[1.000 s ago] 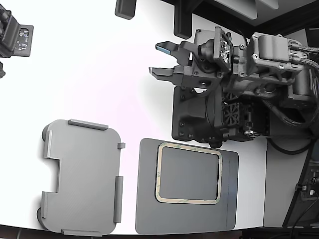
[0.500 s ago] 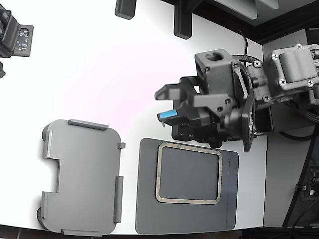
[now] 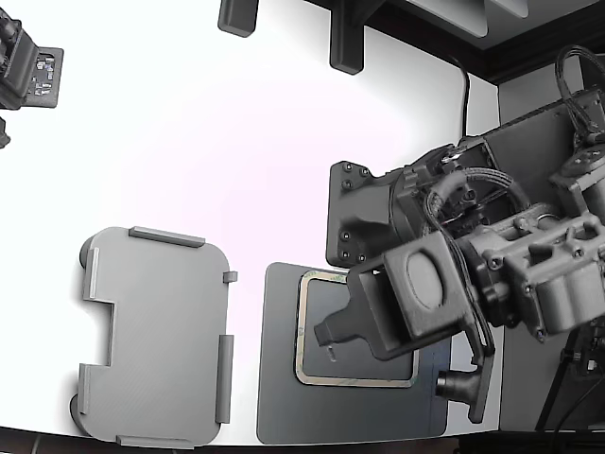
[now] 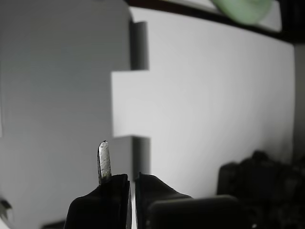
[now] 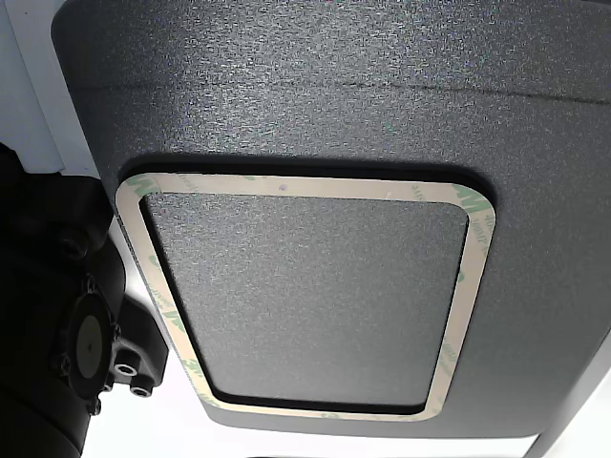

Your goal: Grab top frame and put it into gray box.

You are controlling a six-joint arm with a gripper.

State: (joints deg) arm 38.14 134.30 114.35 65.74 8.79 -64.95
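I've got the hand [image 3: 329,340] over the dark mat [image 3: 284,397] in the exterior view, its tip inside the outline of the top frame [image 3: 301,326]. The arm body [image 3: 529,284] comes in from the exterior view's right and covers the frame's upper right part. In the wrist view the two fingers [image 4: 104,162] sit nearly pressed together with only a thin slit between them, nothing pinched; one pale tip sticks out past the dark housing. Whether the tip touches the mat I can't tell, the exterior angle is too steep.

The top frame lies flat on the mat, near the bottom middle of the exterior view. The other view shows it whole [image 5: 473,277], a beige ring with green mottling, rounded corners, mat texture visible through its open centre [image 5: 305,286].

The gray box [image 3: 156,331] sits on the white tabletop [image 3: 208,142] to the exterior view's left of the mat, just beside it with a narrow strip of tabletop between. Its raised tabs and the side notch show clearly, and nothing lies in it. In the wrist view the box [image 4: 57,86] looks blurred, notch edge visible.
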